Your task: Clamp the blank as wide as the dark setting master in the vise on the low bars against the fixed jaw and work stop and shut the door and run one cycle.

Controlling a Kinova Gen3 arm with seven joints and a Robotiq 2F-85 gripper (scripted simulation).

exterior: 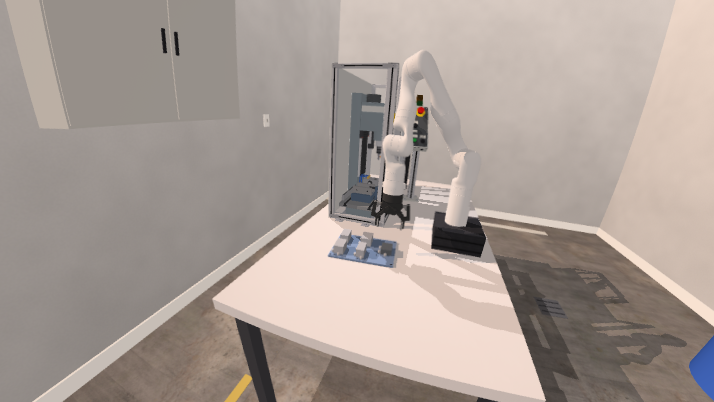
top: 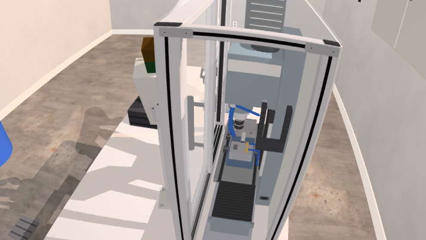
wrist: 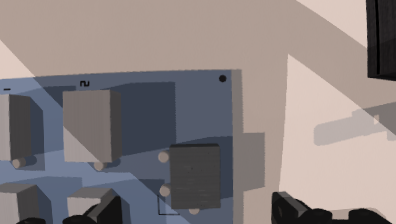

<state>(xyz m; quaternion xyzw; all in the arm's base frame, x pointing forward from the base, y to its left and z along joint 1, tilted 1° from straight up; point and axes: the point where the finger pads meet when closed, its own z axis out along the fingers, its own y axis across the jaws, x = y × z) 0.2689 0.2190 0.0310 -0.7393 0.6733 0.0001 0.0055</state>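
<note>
My gripper (exterior: 391,226) (wrist: 197,209) is open and empty, above and just behind the blue plate (exterior: 377,259) (wrist: 205,110). The dark setting master (exterior: 386,249) (wrist: 195,175) stands at the plate's right, beside small pegs. Lighter blanks stand to its left: blank 2 (exterior: 367,238) (wrist: 86,120), blank 1 (exterior: 346,236) (wrist: 5,120), and two nearer ones, partly cut off in the wrist view. The vise (top: 240,152) (exterior: 365,190) looks empty, but its bars cannot be made out. The door (top: 197,161) appears slid open. The amber lamp (top: 148,49) (exterior: 419,98) looks unlit.
The guard's frame (exterior: 331,145) (top: 174,119) rises behind the plate. The control column (exterior: 423,130) stands beyond the arm, with its green button (exterior: 414,140) partly visible. The black robot base (exterior: 457,240) (wrist: 382,40) is right of the plate. The spindle (top: 239,120) hangs over the vise.
</note>
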